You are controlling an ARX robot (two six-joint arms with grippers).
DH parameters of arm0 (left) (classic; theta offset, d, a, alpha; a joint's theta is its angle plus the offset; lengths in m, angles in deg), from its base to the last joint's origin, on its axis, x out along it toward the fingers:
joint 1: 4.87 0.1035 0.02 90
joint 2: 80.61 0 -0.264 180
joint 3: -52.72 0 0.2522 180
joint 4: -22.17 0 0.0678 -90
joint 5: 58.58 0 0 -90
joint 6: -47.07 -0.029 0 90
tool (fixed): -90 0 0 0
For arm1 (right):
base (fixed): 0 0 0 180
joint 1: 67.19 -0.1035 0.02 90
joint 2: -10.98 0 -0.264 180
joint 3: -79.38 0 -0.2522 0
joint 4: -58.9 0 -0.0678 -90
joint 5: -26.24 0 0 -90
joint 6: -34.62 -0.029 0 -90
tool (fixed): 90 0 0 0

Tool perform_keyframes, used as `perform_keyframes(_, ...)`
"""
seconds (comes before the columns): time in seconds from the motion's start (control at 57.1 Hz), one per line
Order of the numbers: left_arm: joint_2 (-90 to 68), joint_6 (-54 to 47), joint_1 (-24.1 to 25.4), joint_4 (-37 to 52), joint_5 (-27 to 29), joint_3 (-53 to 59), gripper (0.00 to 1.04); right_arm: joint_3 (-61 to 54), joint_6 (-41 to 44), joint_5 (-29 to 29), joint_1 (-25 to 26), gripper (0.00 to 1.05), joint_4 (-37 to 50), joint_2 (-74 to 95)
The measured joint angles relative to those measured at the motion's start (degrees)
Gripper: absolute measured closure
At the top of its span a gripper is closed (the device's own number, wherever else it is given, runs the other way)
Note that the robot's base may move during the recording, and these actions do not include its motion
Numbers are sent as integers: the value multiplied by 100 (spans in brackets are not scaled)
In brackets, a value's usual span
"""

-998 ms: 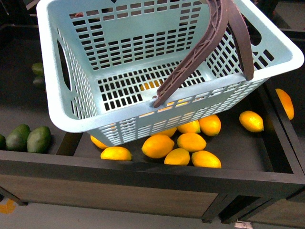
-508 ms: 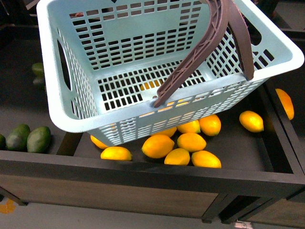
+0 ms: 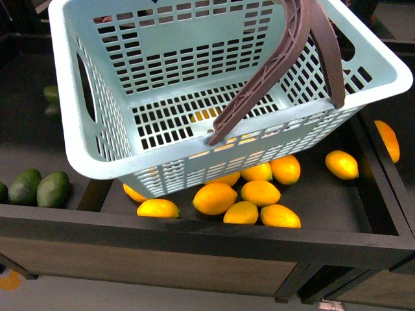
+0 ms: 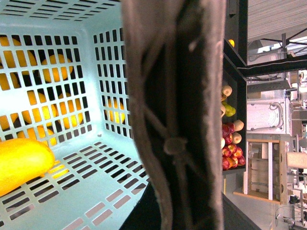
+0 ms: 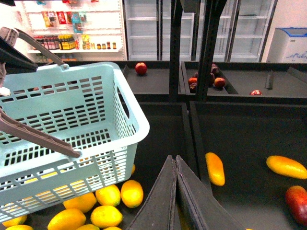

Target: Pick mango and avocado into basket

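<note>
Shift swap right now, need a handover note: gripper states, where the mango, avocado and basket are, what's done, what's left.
Left gripper: fingers unseen, but the basket hangs tilted by its handles at that wrist camera, so likely clamped on them.
Right gripper: shut, empty, above the bins.
Mango: one yellow-orange fruit seems to lie on the basket floor; front view doesn't confirm it. More mangoes in the right bin.
Avocados in the left bin, none seen in the basket.
Left: avocado; check mango.
</note>
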Motion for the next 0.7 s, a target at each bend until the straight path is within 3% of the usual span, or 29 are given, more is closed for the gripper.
perform_keyframes(0.088,0,-7,-2,0,0,-2,99,0,4,-2,-2,99,-7,0)
perform_keyframes(0.613,0,-11,-70,0,-17,-2,99,0,-2,17,-2,6,-15,-7)
perform_keyframes(0.7,0,13,-90,0,-125,-2,99,0,0,11,-2,8,-15,-9)
